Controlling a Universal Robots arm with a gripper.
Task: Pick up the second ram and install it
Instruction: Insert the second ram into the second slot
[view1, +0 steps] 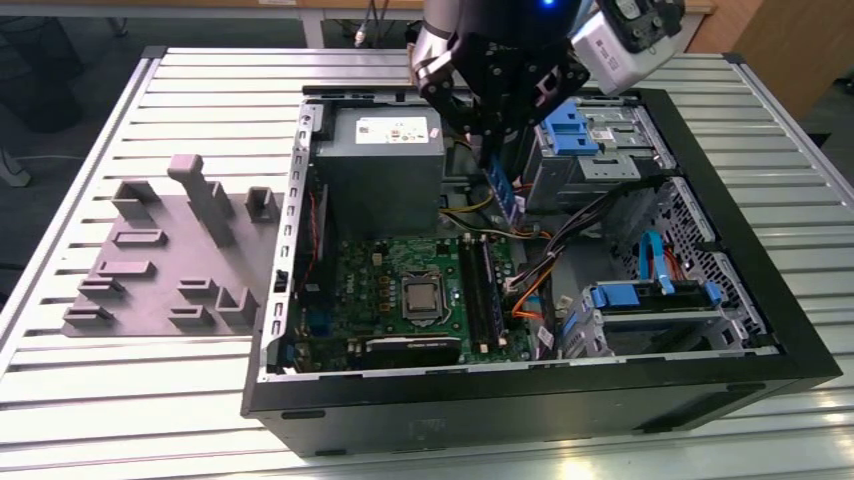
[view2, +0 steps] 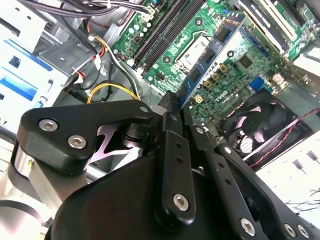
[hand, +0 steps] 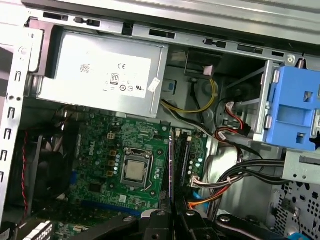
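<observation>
Gripper (view1: 497, 148) clamped on the ram (view2: 210, 57)
Blue face with dark chips in the second wrist view; thin edge in the first wrist view

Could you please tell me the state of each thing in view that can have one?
Gripper: shut on the ram, above the case.
Ram: held on end over the motherboard, not in a slot.
Case: lying on its side, open side up, inside exposed.
CPU: in its socket, bare, with no cooler on it.
</observation>
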